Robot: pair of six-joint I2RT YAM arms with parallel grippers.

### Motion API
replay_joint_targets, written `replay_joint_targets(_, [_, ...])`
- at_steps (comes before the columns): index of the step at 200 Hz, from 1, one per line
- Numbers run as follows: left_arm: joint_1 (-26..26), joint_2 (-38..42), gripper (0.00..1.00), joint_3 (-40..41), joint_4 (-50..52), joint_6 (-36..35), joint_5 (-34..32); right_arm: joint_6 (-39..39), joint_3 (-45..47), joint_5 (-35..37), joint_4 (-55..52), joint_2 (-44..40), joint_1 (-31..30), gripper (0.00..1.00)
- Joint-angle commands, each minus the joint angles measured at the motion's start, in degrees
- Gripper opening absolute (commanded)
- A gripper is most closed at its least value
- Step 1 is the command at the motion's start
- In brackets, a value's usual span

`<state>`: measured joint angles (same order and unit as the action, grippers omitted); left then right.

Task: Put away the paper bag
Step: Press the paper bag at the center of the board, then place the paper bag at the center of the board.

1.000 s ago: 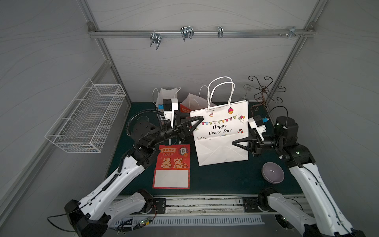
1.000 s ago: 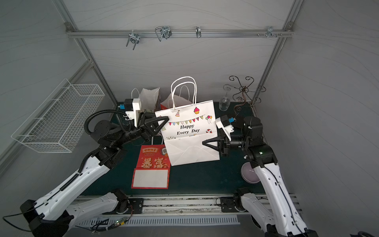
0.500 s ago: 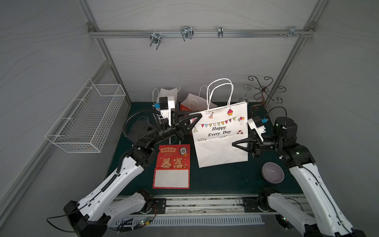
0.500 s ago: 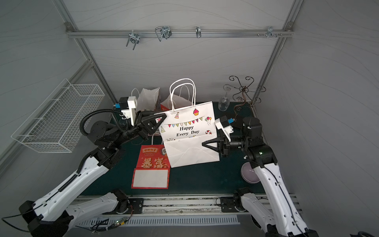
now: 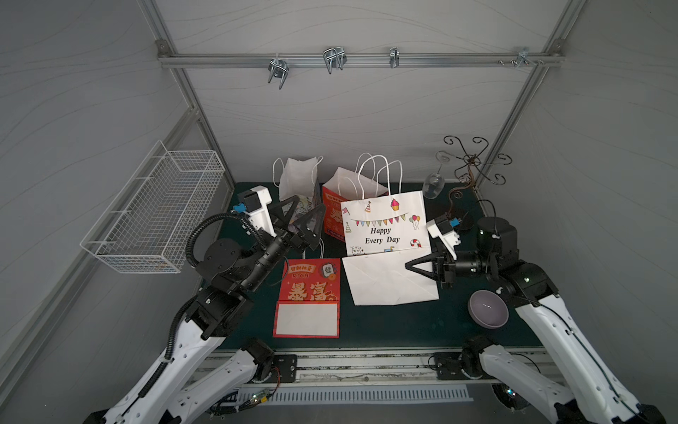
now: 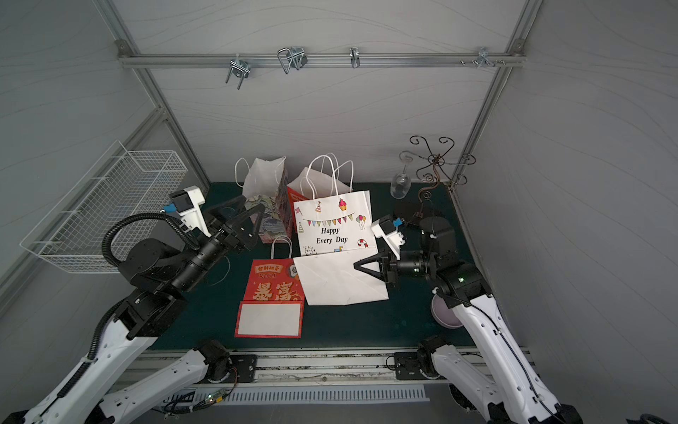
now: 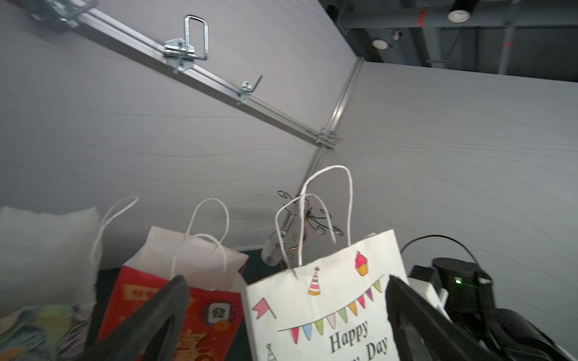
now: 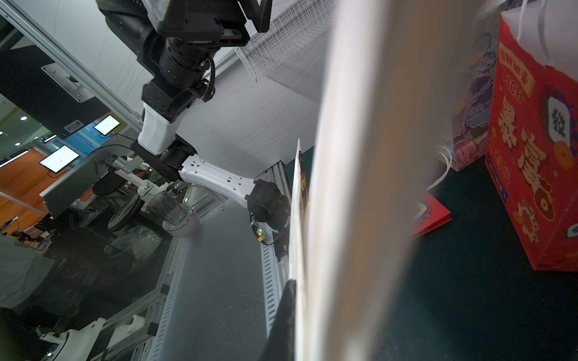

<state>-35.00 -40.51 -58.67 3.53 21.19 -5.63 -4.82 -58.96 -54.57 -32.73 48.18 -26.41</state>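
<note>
The white paper bag (image 5: 385,224) printed "Happy Every Day" is held up in the air over mid-table in both top views, its flat bottom panel (image 5: 389,282) folded toward the front. My right gripper (image 5: 408,265) is shut on the right side of that bottom panel. In the right wrist view the bag's paper (image 8: 375,156) runs blurred past one dark finger (image 8: 286,306). My left gripper (image 5: 308,205) hangs wide open to the left of the bag, apart from it and holding nothing. The left wrist view shows its fingers (image 7: 175,300) on either side of the bag's front (image 7: 328,312) and string handles.
A red bag (image 5: 308,293) lies flat at the front left. An upright red bag (image 5: 332,216) and a white patterned bag (image 5: 297,176) stand behind. A wire basket (image 5: 154,209) hangs on the left wall, hooks (image 5: 334,58) on the rail. Purple bowl (image 5: 488,306), wine glass (image 5: 433,183) and wire stand (image 5: 473,161) are on the right.
My left gripper has opened wide, let go of the bag's upper left corner and drawn back to the left. The right gripper has kept its hold and the bag is still held in the air.
</note>
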Motion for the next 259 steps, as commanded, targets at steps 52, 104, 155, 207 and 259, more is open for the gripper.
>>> replay_joint_targets(52, [2.76,0.92,1.0,-3.3,34.17,10.83,-26.97,-13.39,3.69,20.53,3.65,-3.36,-14.4,0.0])
replay_joint_targets(104, [7.43,3.41,1.0,-6.3,47.89,18.33,-34.23,-20.47,5.97,36.61,7.35,-3.3,-31.79,0.0])
replay_joint_targets(155, [7.55,5.64,1.0,-10.85,57.52,21.12,-42.86,-26.18,6.94,53.04,15.43,3.18,-51.64,0.0])
replay_joint_targets(207, [7.52,8.57,1.0,-7.99,59.9,25.73,-43.84,-34.7,3.81,61.08,23.81,16.62,-59.77,0.0])
replay_joint_targets(259, [7.51,10.02,1.0,-8.92,62.62,28.88,-43.22,-43.02,0.07,62.2,30.56,28.71,-59.47,0.0])
